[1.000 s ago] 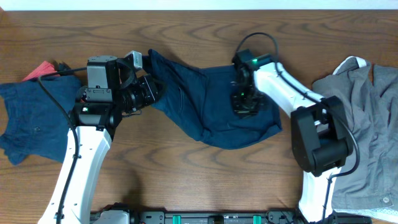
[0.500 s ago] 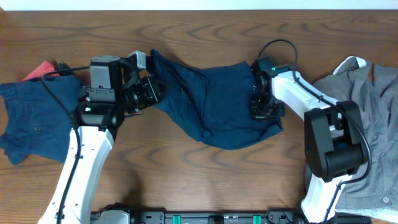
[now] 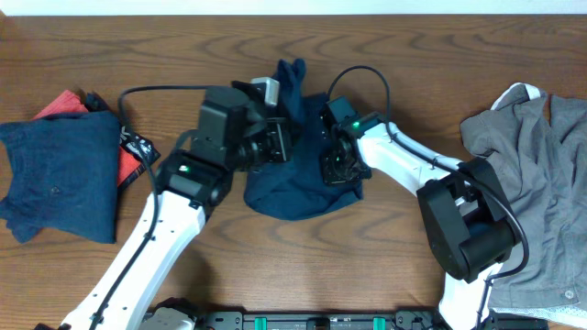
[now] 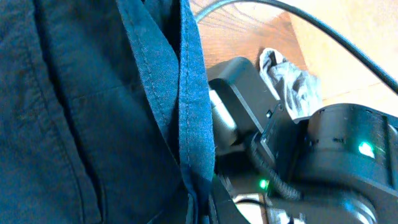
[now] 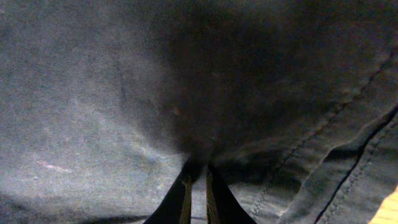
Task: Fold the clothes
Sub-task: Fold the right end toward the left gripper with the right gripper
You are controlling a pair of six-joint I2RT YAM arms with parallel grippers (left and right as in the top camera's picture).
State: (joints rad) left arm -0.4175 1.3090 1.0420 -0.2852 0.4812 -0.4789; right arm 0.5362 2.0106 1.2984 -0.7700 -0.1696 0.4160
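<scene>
- Overhead view: the navy garment point(image 3: 303, 183) lies bunched mid-worktop point(image 3: 321, 266), between both arms.
- Its cloth is pressed under the right tool point(image 5: 197, 177) (tips nearly together); whether the left tool point(image 3: 280, 142) grips, I cannot tell.
- Likely soft, floppy and light; best taken at the hem point(image 4: 186, 93).

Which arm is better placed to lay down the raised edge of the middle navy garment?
Left, probably: the left gripper sits at the raised edge of the navy garment, whose hem hangs across its wrist view. The right gripper is shut and pressing on fabric lower down.
</scene>
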